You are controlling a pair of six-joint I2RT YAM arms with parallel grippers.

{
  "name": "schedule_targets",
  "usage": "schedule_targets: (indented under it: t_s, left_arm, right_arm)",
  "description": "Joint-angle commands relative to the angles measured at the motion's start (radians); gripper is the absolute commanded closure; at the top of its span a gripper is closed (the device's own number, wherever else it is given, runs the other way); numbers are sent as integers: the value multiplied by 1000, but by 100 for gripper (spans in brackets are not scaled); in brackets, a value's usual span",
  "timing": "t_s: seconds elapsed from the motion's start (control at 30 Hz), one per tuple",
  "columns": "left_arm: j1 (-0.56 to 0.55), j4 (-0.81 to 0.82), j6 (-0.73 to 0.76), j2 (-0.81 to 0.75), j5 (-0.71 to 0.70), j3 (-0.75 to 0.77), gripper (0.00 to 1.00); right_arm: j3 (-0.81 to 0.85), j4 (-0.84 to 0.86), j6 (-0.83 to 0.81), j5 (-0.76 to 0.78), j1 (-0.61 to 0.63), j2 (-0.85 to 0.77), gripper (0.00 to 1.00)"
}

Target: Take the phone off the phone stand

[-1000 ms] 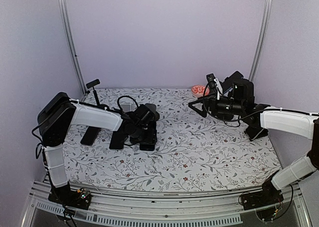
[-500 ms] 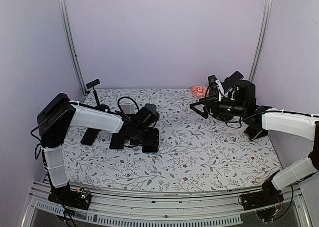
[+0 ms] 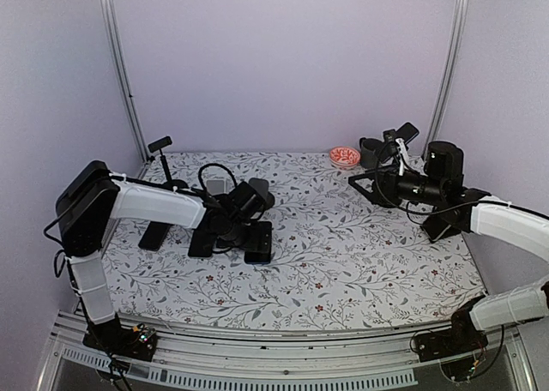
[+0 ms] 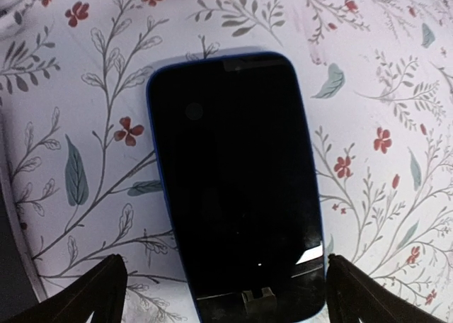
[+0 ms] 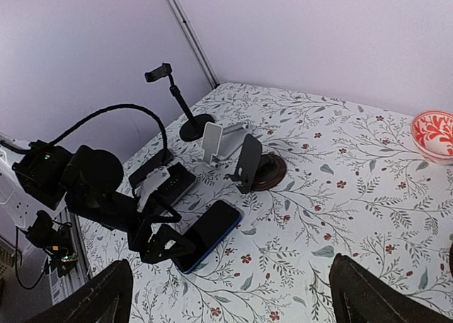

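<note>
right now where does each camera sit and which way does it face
top external: fixed above and behind the bases, facing down and forward over the floral tablecloth; the white-and-black left arm and right arm show.
left wrist: on the left arm, facing down at the black, blue-edged phone lying flat; its black fingertips show at the bottom corners.
right wrist: on the right arm, facing across toward the left gripper and black round-based phone stand; its fingertips show likewise.
shared: all three views show the phone.

Positions, near to far.
Black, blue-edged slab phone (image 4: 233, 181) is lying flat on the floral-print cloth table (image 3: 360, 254), just in front of the black angled phone stand (image 5: 248, 161); red-and-white patterned bowl (image 5: 433, 130) is sitting far back, right.
</note>
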Motion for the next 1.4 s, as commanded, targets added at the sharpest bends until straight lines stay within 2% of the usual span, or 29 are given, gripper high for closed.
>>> schedule_targets:
  t_s: [0.0, 0.13, 0.3, 0.5, 0.73, 0.83, 1.0, 1.1, 1.37]
  left_arm:
    - [-1, 40, 84, -80, -23, -6, 1]
    - [3, 94, 124, -118, -21, -18, 1]
    - [4, 181, 162, -155, 8, -49, 1]
    - [4, 286, 198, -194, 66, -103, 1]
    - [7, 307, 210, -208, 88, -106, 1]
    - [10, 313, 211, -211, 98, -106, 1]
    - [15, 318, 215, -218, 103, -105, 1]
    - [20, 317, 215, -223, 109, -105, 1]
    - [30, 307, 211, -230, 118, -97, 1]
  right_arm:
    - [-69, -78, 45, 24, -81, -102, 1]
    - [-137, -129, 73, 59, -151, -204, 1]
    - [-229, -173, 138, 68, -300, -314, 1]
    - [-331, -186, 204, 82, -457, -365, 1]
    - [-440, -207, 288, 65, -649, -386, 1]
    - [-456, -212, 291, 75, -679, -369, 1]
    - [-466, -201, 269, 174, -687, -341, 1]
    - [-470, -128, 264, 160, -702, -292, 1]
    - [-435, -92, 262, 237, -706, -169, 1]
